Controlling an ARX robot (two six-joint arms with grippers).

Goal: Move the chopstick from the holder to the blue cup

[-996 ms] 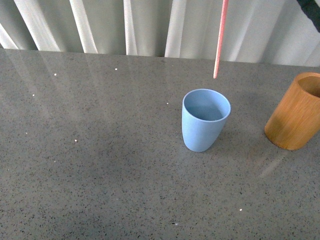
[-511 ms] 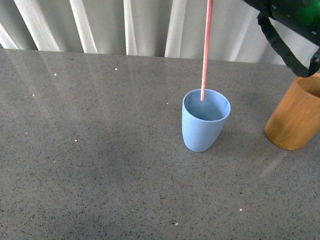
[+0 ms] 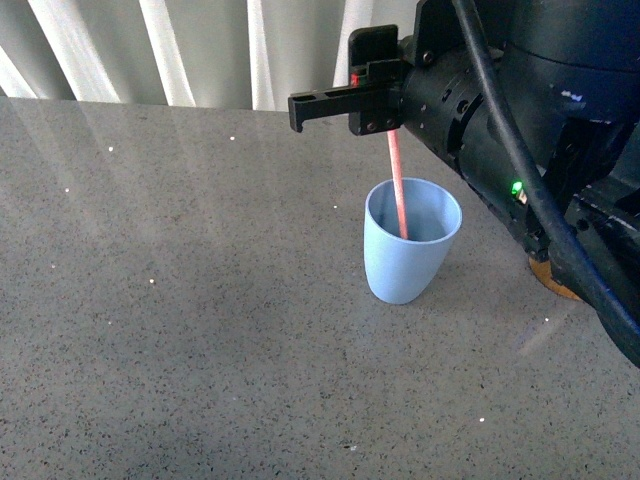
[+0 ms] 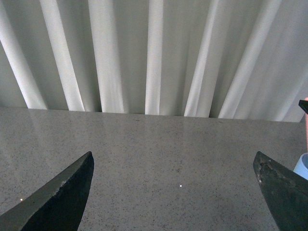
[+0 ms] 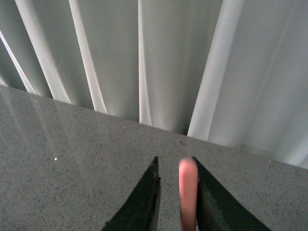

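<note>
**Open counter to the left, crowded right side**

The grey countertop (image 3: 180, 330) left of and in front of the blue cup (image 3: 405, 255) lies open. Above the cup's mouth the right gripper (image 3: 372, 105) and the chopstick (image 3: 398, 185) block entry. The right arm (image 3: 540, 130) fills the space to the right, covering most of the holder (image 3: 552, 279). Curtains (image 3: 200, 50) close off the far edge.

Pink chopstick (image 3: 398, 190), light blue cup (image 3: 405, 255), grey speckled table (image 3: 180, 300), white curtain (image 3: 200, 50).
</note>
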